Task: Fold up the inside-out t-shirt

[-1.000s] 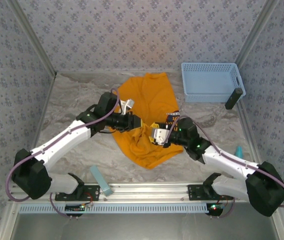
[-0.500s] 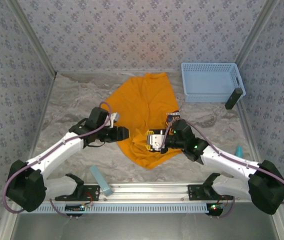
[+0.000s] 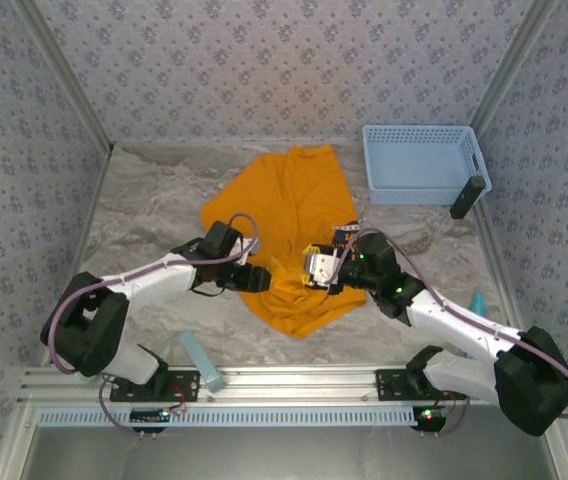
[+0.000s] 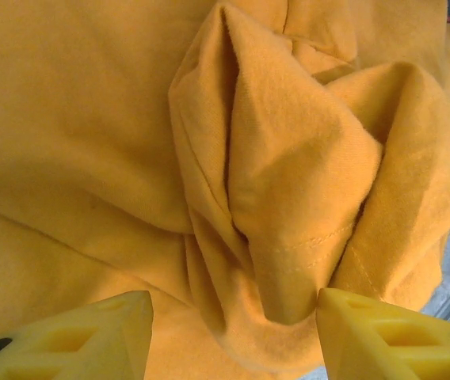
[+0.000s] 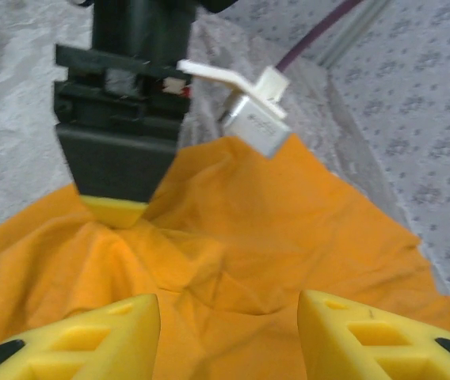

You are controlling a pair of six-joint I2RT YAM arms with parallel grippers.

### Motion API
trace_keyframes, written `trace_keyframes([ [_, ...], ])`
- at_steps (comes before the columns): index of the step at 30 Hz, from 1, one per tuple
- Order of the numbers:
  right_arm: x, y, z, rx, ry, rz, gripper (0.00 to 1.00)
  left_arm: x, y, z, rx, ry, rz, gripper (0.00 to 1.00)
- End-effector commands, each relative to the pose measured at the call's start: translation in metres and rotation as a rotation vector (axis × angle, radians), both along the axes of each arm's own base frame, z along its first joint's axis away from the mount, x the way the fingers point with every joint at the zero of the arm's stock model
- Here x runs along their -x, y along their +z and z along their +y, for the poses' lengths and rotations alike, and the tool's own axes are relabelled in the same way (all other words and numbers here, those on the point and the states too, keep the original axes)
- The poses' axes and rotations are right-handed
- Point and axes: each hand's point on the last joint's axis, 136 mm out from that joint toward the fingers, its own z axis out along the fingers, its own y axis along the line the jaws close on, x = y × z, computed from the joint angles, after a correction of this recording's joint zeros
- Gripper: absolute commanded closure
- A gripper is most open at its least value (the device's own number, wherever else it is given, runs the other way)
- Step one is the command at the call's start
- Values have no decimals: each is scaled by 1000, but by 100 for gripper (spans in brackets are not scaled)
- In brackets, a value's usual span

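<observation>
the shirt [image 3: 299, 195] is lying rumpled on the table [image 3: 154, 200], bunching at its near end. the left gripper [image 4: 231, 317] is gaping wide before a raised fold [image 4: 288, 206], holding nothing; the right gripper [image 5: 226, 305] likewise. closing here is likely risking pinching several layers together.

Low left gripper [image 4: 233, 321] facing raised right gripper [image 5: 229, 317], both jaws parted

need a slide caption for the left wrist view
Left gripper, jaws open, poised over a bunched, raised fold of the orange t-shirt.
</observation>
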Motion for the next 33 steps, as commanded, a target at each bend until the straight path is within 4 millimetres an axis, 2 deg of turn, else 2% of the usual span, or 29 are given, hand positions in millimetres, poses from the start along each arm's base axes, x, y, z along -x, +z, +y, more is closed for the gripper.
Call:
trace_keyframes([
  [1,5,12,-1,-49,22,-1,49,-6,7,-7,37,-72,-95,44],
  [6,6,10,-3,-40,30,-3,49,-1,5,-8,65,-149,-180,44],
  [10,5,8,-3,-29,31,-7,49,3,6,-2,38,-218,-341,44],
  [13,4,7,-4,-22,32,-11,49,-2,6,4,-58,-244,-513,43],
  [16,4,5,-3,-19,35,-11,49,-12,11,3,-69,-224,-571,42],
  [20,4,5,-2,-21,42,-10,49,-18,22,-14,-19,-245,-617,41],
  [25,3,8,-4,-30,26,-26,50,-28,19,-22,-34,-255,-624,47],
  [30,1,9,-8,-39,12,-31,50,-25,38,-43,74,-315,-674,52],
  [33,0,9,-8,-45,4,-37,50,-28,41,-48,70,-322,-680,53],
])
